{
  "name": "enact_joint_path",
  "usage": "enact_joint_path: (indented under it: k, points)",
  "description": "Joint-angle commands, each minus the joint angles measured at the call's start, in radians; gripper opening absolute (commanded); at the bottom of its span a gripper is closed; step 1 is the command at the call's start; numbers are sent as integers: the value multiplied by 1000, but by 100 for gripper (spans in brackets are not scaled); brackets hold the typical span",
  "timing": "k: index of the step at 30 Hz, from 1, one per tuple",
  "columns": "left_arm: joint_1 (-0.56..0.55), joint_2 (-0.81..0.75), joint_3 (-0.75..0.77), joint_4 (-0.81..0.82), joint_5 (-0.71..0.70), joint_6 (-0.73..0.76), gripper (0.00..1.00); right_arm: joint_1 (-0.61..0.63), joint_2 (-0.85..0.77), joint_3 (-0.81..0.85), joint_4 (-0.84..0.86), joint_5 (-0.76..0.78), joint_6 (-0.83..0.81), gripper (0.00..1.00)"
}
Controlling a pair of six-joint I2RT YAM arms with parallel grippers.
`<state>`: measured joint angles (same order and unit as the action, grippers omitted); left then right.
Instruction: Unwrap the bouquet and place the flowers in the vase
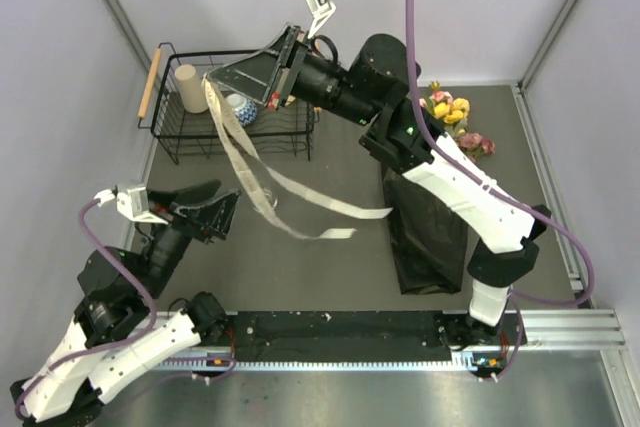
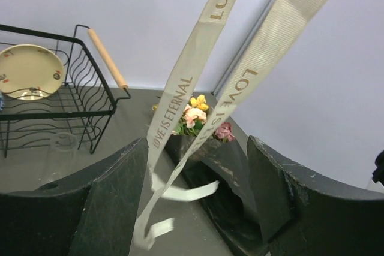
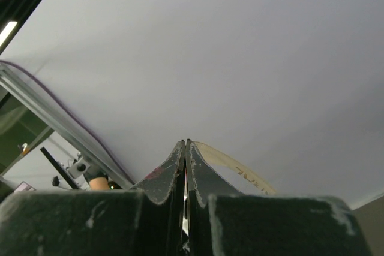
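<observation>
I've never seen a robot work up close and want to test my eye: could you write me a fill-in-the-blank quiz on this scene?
1. The cream printed ribbon hangs in ____ strands from the right gripper.
2. The left gripper stands ____, holding nothing.
3. The pink and yellow artificial flowers sit in a ____ paper cone.
4. The black wire basket holding the beige paper cup has a ____ handle.
Missing words: two; open; black; wooden.

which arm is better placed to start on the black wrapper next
Left, probably: its pincer is open and faces the bouquet, while the right pincer is shut on the ribbon, held up above the basket.
</observation>
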<state>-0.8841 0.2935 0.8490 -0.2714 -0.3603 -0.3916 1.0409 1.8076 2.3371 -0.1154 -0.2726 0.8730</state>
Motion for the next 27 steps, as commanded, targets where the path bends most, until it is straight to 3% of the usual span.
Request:
enact_joint_path:
  k: [1, 16, 19, 27]
  points:
    - [2, -31, -8, -45, -72, 31, 72, 28, -13, -15, 108, 33, 9, 0]
    - [0, -142, 58, -83, -91, 43, 74, 105, 111, 1, 232, 26, 113, 0]
    - [2, -151, 67, -95, -98, 45, 74, 105, 47, -138, 240, 45, 98, 0]
    - [2, -146, 71, -91, -154, 59, 78, 119, -143, -704, 299, 68, -3, 0]
